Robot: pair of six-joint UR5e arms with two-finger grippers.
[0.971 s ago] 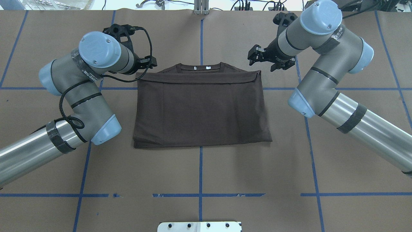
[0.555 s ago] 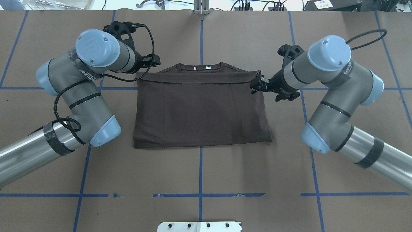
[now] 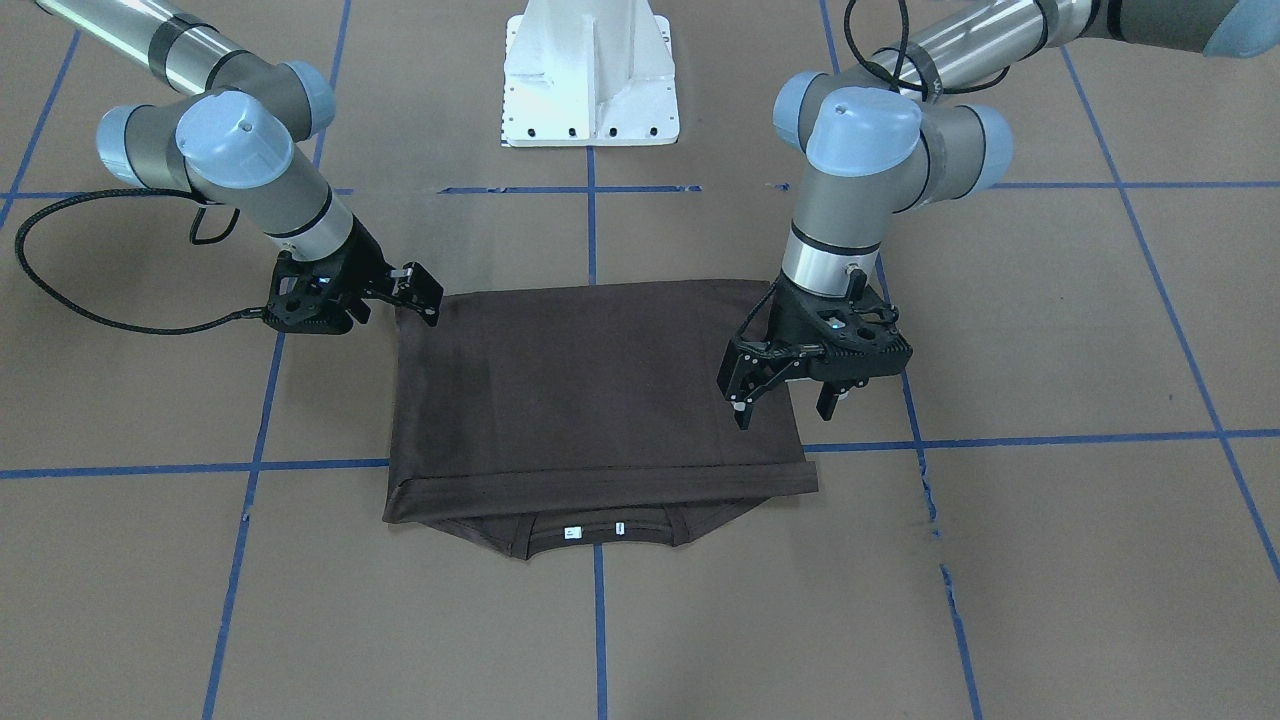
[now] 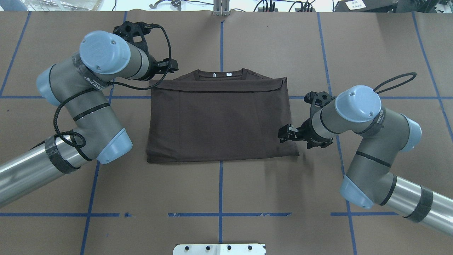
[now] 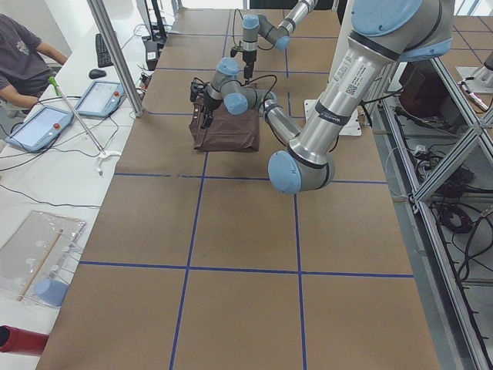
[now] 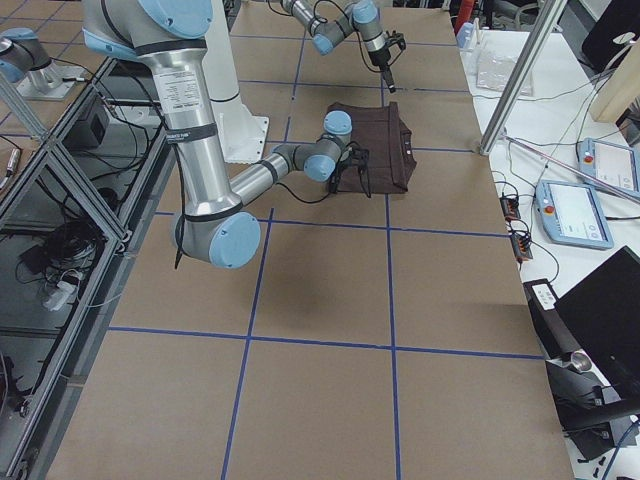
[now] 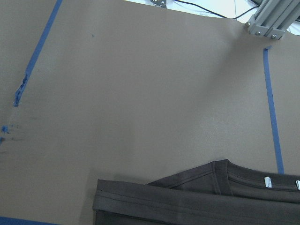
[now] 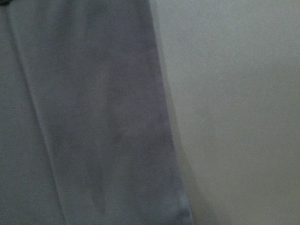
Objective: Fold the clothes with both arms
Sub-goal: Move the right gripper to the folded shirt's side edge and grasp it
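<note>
Brown paper covers the whole surface (image 4: 247, 39), crossed by a grid of blue tape lines (image 4: 220, 184), with a white pedestal base (image 3: 590, 80) at the robot's end

Seen from behind the robot, the left arm (image 4: 88, 106) bends in from 9 o'clock. The left gripper (image 3: 783, 412) hangs above the 11 o'clock corner of the dark brown T-shirt (image 4: 219, 120). Its jaws point down, spread wide apart, and have hold of nothing. Its wrist camera looks down on that bare corner and part of the neckline.

At the middle of the surface, the T-shirt lies flat, folded into a neat rectangle astride the centre tape line. The doubled hem edge runs straight across near 12 o'clock, and the ribbed collar (image 4: 221, 72) with its white labels (image 4: 229, 74) peeks out just beyond it.

From 4 o'clock comes the right arm (image 4: 357, 109), elbow bent. The right gripper (image 4: 285, 134) is low at the shirt's side edge, towards its 4 o'clock corner. Its tips are at or touching the cloth. Those jaws are parted wide and have not pinched the fabric; its own camera shows only blurred cloth beside paper
</note>
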